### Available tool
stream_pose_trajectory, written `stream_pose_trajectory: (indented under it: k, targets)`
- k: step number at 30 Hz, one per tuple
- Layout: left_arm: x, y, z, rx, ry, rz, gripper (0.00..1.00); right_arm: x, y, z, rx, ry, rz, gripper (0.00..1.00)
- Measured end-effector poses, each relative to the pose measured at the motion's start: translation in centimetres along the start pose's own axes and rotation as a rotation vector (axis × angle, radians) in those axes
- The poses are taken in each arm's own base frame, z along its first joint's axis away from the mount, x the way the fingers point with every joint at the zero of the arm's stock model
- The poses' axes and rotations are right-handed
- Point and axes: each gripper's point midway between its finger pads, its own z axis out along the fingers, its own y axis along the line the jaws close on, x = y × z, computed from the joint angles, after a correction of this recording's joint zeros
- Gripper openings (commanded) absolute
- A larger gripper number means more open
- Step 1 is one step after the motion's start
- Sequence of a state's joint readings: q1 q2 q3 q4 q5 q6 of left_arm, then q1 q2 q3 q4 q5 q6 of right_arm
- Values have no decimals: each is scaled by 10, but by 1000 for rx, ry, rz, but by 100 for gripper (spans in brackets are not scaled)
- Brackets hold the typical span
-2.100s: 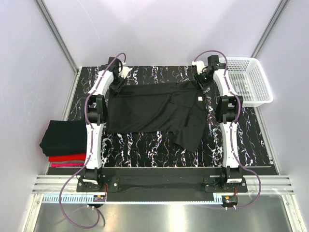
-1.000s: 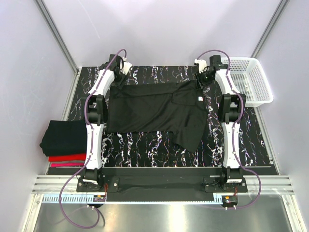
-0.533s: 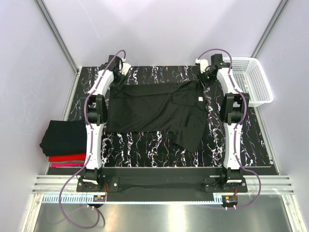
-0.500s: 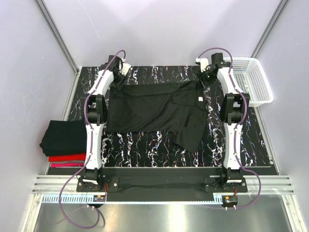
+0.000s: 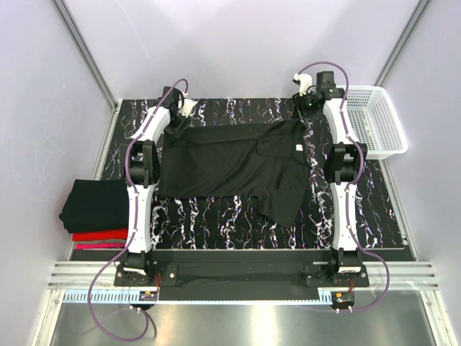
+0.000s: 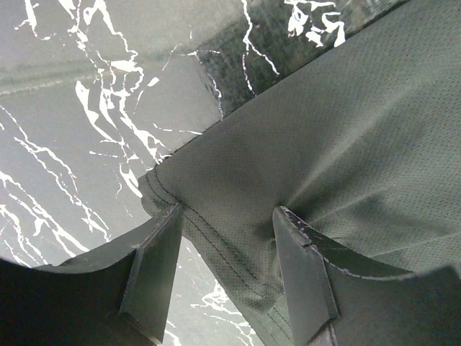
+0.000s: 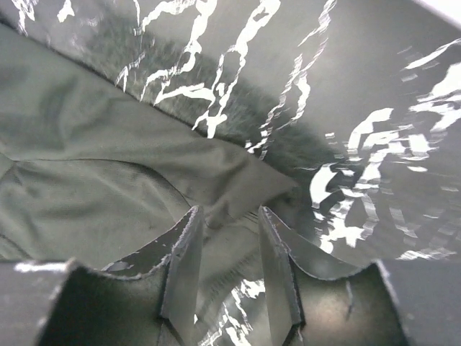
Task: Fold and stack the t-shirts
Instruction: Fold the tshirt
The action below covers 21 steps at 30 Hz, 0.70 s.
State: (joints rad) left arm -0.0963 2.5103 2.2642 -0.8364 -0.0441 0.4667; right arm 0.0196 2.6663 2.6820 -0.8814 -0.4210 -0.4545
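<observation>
Black shirt (image 5: 230, 162) lay spread flat on marbled table (image 5: 216, 216). Left gripper (image 6: 227, 216) was spread, fingers straddling the shirt's far left corner hem and touching cloth. Right gripper (image 7: 227, 213) was also spread at the far right corner, cloth tip showing between its fingers, contact unclear.

Marbled table (image 5: 216, 216): black t-shirt (image 5: 223, 162), white basket (image 5: 389, 149)

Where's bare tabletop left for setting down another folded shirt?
Near strip of table between the black t-shirt hem and the front rail; also right of the right arm, on the basket's near side. Crowded: left edge, folded stack.
</observation>
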Motion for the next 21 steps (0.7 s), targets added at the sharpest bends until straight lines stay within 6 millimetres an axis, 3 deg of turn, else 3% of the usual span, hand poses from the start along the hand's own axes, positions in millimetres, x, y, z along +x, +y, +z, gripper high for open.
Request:
stream_pose_trajectory:
  k: [4,10,14,21]
  targets:
    - [1,3,0,-14,8,4,58,22,11,23,-64,32,36,43]
    - [3,6,-1,-32,17,7,59,32,16,31,-81,55,39,42]
    - [2,7,-1,-37,16,8,59,54,15,39,-71,109,44,41]
    - [-5,12,5,-54,-1,14,62,57,4,39,-15,126,16,41]
